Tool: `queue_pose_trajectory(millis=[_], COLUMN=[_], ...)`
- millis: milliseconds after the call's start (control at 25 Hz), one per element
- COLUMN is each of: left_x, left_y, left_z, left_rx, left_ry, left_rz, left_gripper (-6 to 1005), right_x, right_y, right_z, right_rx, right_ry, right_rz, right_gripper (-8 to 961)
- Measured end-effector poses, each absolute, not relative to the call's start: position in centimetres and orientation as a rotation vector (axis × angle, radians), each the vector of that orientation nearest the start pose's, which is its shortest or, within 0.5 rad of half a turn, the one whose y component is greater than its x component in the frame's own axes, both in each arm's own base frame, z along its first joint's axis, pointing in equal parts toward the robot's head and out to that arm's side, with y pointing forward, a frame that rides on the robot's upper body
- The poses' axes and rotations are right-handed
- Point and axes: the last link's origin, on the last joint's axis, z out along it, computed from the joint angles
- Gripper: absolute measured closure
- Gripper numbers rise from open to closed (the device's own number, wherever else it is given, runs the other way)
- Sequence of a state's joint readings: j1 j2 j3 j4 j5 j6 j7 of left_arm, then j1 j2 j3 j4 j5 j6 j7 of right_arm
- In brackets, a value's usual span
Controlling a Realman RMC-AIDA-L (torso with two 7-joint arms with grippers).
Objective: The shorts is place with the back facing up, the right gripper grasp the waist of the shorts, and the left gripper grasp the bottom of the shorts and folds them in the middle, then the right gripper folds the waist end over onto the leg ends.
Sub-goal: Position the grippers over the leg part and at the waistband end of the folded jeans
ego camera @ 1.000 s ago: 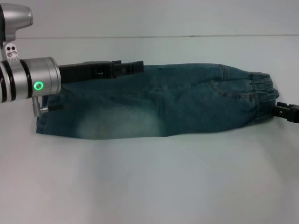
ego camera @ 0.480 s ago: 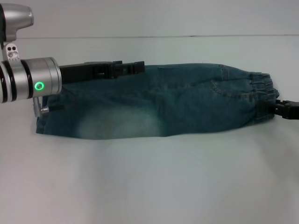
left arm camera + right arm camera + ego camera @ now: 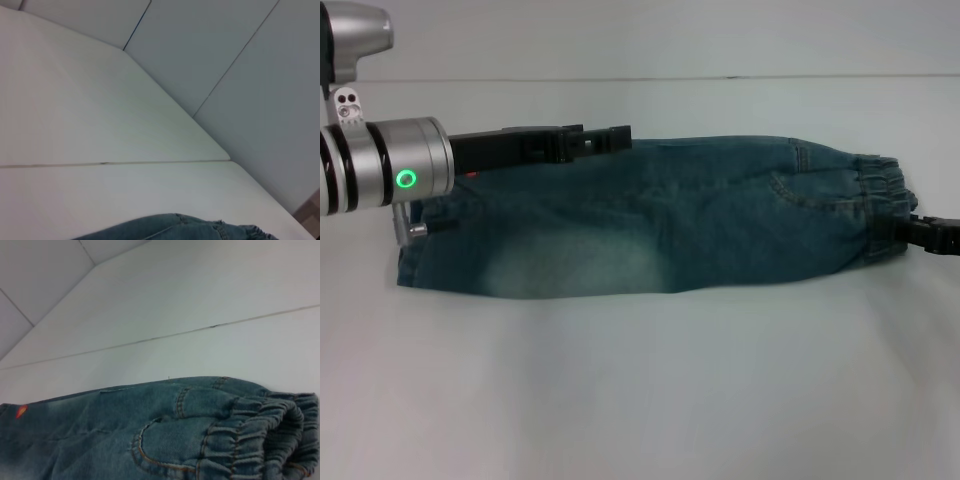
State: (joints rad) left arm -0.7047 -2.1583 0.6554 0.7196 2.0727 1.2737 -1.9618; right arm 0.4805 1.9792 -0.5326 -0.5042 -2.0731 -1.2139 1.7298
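Shorts [image 3: 650,220] lie flat on bench [image 3: 640,400], long axis left-right, halved lengthwise; right claw [image 3: 920,235] touches waist end, nearest it; left claw [image 3: 605,140] along far edge; left holds nothing; grip of right cannot be told.

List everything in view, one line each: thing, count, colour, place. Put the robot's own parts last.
Folded blue denim shorts: one, faded blue, lying lengthwise across the table's middle, elastic waist toward the robot's right.
White table: one, white, under the shorts, with a thin seam line near the far side.
Pale wall panels: several, grey-white, behind the table.
Left gripper: one, black on a silver arm, over the shorts' far edge.
Right gripper: one, black, at the waist end.
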Motion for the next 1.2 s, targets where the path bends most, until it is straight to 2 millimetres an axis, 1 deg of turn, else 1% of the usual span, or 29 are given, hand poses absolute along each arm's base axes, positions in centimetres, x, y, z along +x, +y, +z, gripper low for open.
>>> queue_pose_trajectory(millis=[360, 720, 1200], left_x=[-20.1, -19.6, -19.2], left_y=[40.4, 40.5, 40.5], left_z=[-0.9, -1.4, -1.7], left_rx=[-2.423, -2.447, -2.469], left_ry=[-1.189, -1.179, -1.170], left_rz=[-0.794, -0.769, -0.758], left_gripper=[79, 80, 86], right_x=[35.9, 36.1, 35.2], right_y=[33.6, 33.8, 34.4], right_z=[3.5, 4.0, 3.7], right_rx=[-2.126, -2.089, -2.119], right_ry=[1.394, 1.422, 1.405], right_rz=[0.578, 0.592, 0.596], right_gripper=[436, 436, 460])
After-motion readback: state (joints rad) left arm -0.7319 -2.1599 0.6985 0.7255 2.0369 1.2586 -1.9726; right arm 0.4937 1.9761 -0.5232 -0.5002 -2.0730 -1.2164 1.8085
